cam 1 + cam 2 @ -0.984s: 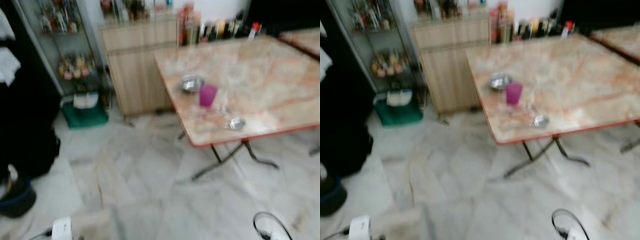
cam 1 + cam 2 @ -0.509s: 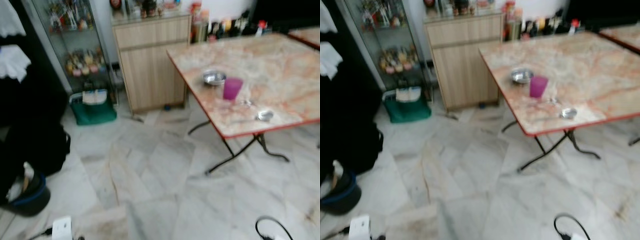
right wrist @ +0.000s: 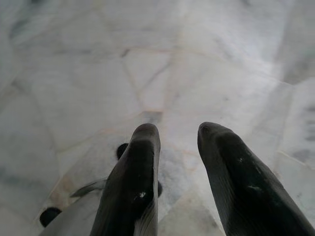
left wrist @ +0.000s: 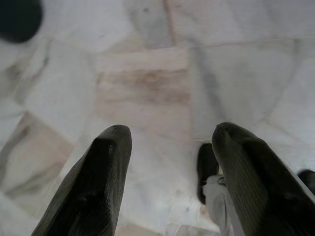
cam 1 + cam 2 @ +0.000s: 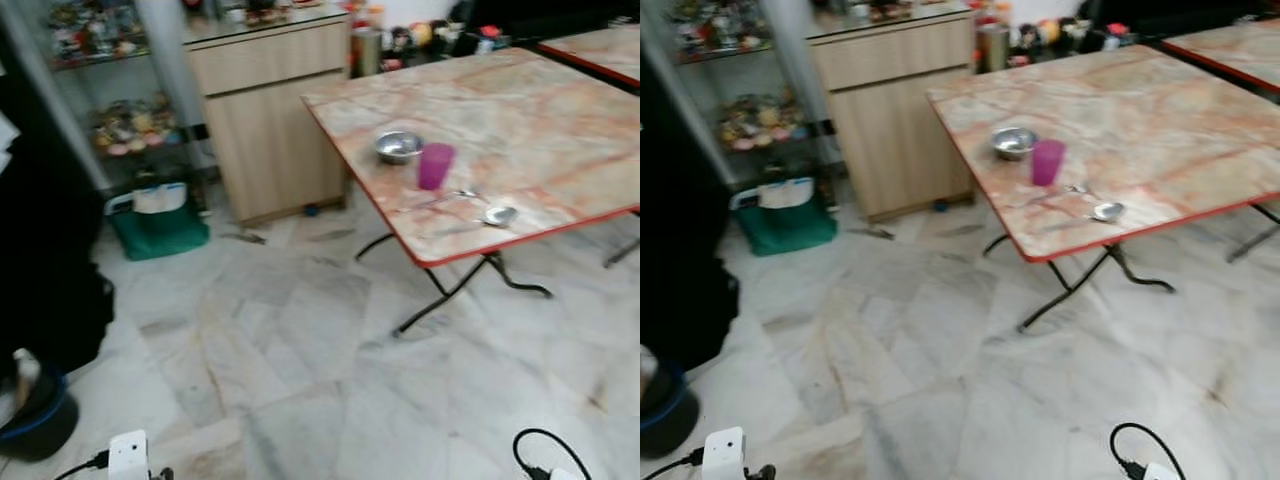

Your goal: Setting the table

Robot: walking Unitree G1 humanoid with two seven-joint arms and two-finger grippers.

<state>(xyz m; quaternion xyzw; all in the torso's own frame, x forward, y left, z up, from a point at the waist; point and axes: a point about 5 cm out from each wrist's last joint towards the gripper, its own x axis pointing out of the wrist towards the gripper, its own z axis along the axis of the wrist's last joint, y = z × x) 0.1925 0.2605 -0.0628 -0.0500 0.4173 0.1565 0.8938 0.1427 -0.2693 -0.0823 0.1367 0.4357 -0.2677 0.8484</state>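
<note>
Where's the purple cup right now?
In the left eye view the purple cup stands on the marble table near its left front corner, right of centre in the picture, between the steel bowl and the spoon.

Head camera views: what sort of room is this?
Most likely a home dining area. A marble-patterned folding table holds a metal bowl, a purple cup and a spoon; behind it stand a wooden cabinet and a glass display shelf on a marble floor.

Table stood ahead to the right, bearing a bowl, a cup just before it, and a spoon nearer the front edge. Cabinet stood behind the table's left corner; a basket sat on the floor left of the cabinet.
</note>
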